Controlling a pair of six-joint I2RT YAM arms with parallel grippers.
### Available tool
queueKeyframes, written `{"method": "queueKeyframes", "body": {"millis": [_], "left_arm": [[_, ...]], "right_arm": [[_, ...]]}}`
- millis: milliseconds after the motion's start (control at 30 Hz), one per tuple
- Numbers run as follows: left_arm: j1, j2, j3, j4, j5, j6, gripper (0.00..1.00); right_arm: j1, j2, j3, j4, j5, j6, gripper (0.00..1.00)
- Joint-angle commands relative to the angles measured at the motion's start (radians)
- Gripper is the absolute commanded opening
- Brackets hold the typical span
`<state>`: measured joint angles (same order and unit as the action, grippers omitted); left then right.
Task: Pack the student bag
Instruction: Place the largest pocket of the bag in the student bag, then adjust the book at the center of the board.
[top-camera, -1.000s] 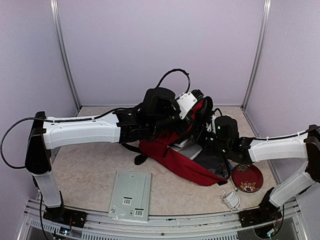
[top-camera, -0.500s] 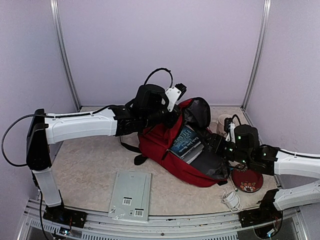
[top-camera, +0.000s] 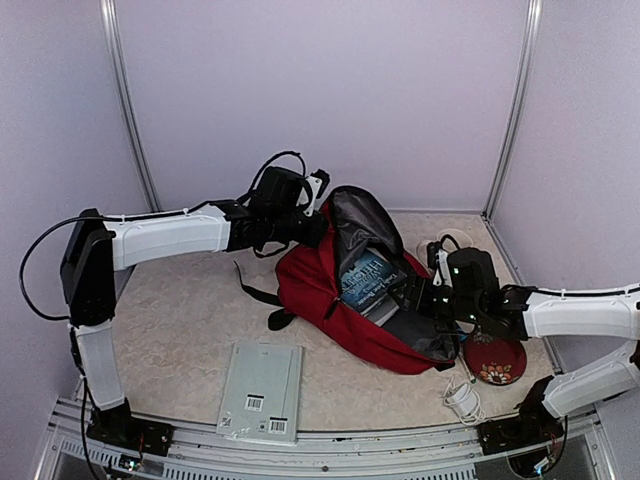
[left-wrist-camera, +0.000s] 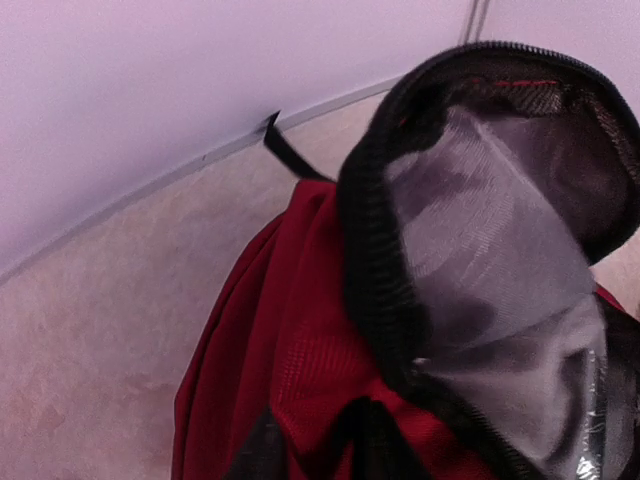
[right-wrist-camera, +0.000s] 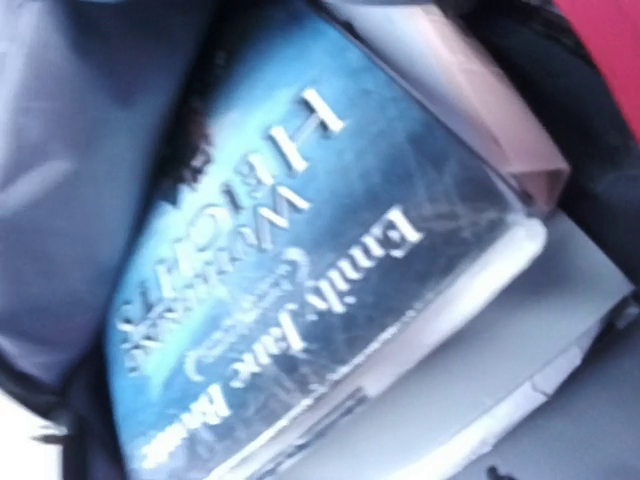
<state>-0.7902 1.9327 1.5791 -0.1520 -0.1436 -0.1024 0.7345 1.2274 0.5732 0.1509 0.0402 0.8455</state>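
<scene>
Beige, marbled sheet covers the table (top-camera: 180, 330), which is enclosed by plain lavender walls (top-camera: 300, 90) with metal corner posts (top-camera: 125, 110). At lower left of the top view lies a flat grey slab (top-camera: 262, 390) bearing barcode labels.

The left gripper (top-camera: 318, 192) sits at centre frame, just beside the raised top flap of the student bag (top-camera: 310, 290). Whether it is released or clenched cannot be told, and contact with the flap is not resolvable. The right gripper (top-camera: 412, 292) is at the bag's open mouth, right of centre, near a blue book (top-camera: 366, 280). Its jaw state cannot be told either.

The bag lies on the table at centre frame. Its shell is dark-red woven fabric, its flap is edged with a black zipper band (left-wrist-camera: 365, 260), and its lining is smooth grey (left-wrist-camera: 480, 230). The book inside has a glossy cover with pale lettering (right-wrist-camera: 290, 270). To the right stand a cream mug (top-camera: 447, 243), a round red patterned dish (top-camera: 495, 357) and a coiled white cable (top-camera: 462, 400).
</scene>
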Motion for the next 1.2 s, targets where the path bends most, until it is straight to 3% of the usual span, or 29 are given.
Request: {"method": "queueKeyframes", "body": {"millis": [0, 67, 133, 267, 433, 667, 800, 933, 1167], "left_arm": [[0.072, 0.027, -0.015, -0.079, 0.031, -0.175, 0.71], [0.098, -0.005, -0.049, -0.057, 0.028, -0.217, 0.92], [0.12, -0.053, -0.09, -0.036, -0.001, -0.245, 0.99], [0.16, -0.15, -0.127, -0.03, -0.077, -0.237, 0.99], [0.234, -0.229, -0.139, -0.144, -0.113, -0.244, 0.99], [0.256, -0.437, -0.373, -0.218, -0.125, -0.329, 0.99], [0.205, -0.599, -0.561, -0.275, -0.114, -0.453, 0.99], [0.076, -0.757, -0.744, -0.325, -0.172, -0.64, 0.97], [-0.051, -0.905, -0.988, -0.37, -0.093, -0.9, 0.84]], "right_arm": [[-0.004, -0.08, 0.004, -0.02, -0.005, -0.032, 0.68], [-0.004, -0.127, 0.003, -0.053, 0.009, -0.043, 0.68], [-0.003, -0.182, 0.011, -0.095, 0.021, -0.064, 0.67], [0.003, -0.241, 0.058, -0.201, 0.021, -0.107, 0.67], [0.06, -0.235, 0.131, -0.306, 0.018, -0.125, 0.67], [0.235, -0.081, 0.222, -0.288, -0.034, -0.141, 0.67], [0.298, 0.064, 0.29, -0.328, -0.052, -0.161, 0.67], [0.374, 0.2, 0.367, -0.258, -0.207, -0.236, 0.64], [0.453, 0.459, 0.491, -0.344, -0.268, -0.228, 0.68]]}}
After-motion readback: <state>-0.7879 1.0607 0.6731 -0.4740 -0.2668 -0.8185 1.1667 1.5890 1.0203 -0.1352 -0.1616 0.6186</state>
